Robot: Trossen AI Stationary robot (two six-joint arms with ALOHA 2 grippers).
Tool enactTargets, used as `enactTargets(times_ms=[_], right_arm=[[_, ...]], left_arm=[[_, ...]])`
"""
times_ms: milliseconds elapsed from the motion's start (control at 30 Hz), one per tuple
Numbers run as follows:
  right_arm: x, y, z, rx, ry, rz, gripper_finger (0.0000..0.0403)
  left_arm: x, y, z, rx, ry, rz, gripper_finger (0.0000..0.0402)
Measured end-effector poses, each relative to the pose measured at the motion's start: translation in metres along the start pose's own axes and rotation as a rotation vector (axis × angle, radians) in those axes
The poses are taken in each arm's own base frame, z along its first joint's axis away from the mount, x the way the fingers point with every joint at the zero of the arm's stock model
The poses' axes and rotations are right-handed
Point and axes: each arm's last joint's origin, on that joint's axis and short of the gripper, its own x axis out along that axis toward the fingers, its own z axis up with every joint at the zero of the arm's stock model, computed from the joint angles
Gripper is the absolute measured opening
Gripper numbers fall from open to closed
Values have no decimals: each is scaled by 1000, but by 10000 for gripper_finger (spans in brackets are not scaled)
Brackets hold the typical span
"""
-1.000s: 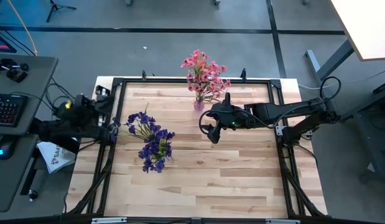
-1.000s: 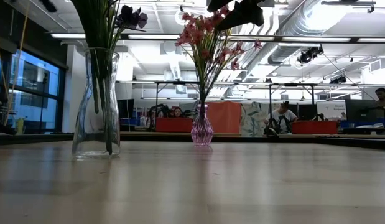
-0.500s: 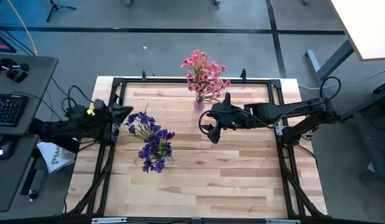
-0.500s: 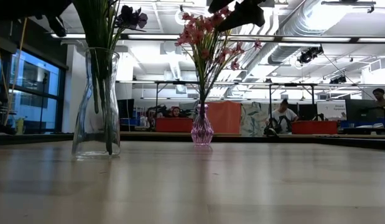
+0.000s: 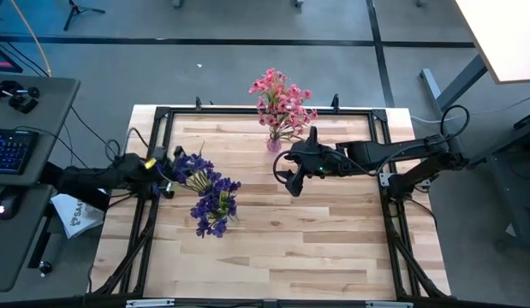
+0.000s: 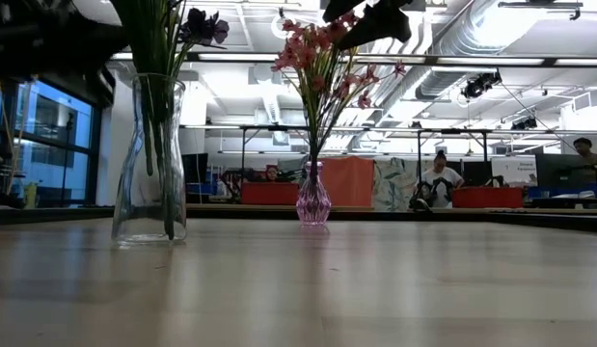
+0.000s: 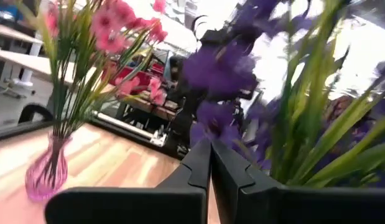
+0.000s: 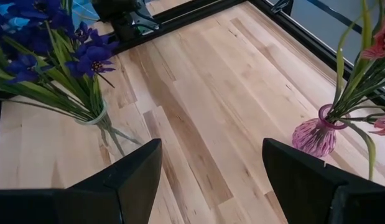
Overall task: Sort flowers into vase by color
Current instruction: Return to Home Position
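Purple flowers [image 5: 209,192] stand in a clear glass vase [image 6: 149,159] on the left half of the wooden table. Pink flowers [image 5: 280,101] stand in a small pink vase [image 5: 273,143] at the far edge. At the table's left edge my left gripper [image 5: 164,167] is shut with nothing in it, pointing at the purple blossoms [image 7: 223,68] just in front of it. My right gripper [image 5: 290,177] hangs open above the table's middle, to the right of both vases, with nothing between its fingers [image 8: 136,171].
A black metal frame [image 5: 247,111] runs around the table top. Bare wood [image 5: 316,248] lies on the near half and the right side. A desk with a keyboard [image 5: 12,150] stands left of the table. People and benches show in the room beyond the far edge.
My left gripper has sunk and turned about its own axis at the table's left edge, drawing in beside the purple flowers; it stays shut. Both bunches and the right arm have kept still.
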Motion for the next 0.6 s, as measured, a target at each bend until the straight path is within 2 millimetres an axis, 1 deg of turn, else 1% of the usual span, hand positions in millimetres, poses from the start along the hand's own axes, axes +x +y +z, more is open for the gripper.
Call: enactTargets(times_ms=[33,233,333,467,600], right_arm=[[0,0,0,5,0,0,272],[0,0,-1,10,10,9,272],[0,0,-1,10,13,15,272],[0,0,-3,-11,48,36,272],[0,-2,-9,-15,108,20,272]], left_arm=[[0,2,-6,-12,-2,6,0],[0,4,-9,41,16,40,0],[0,4,-9,40,23,42,0],[0,4,-13,-5,63,29,0],[-1,5,-22,0,160,38,0]])
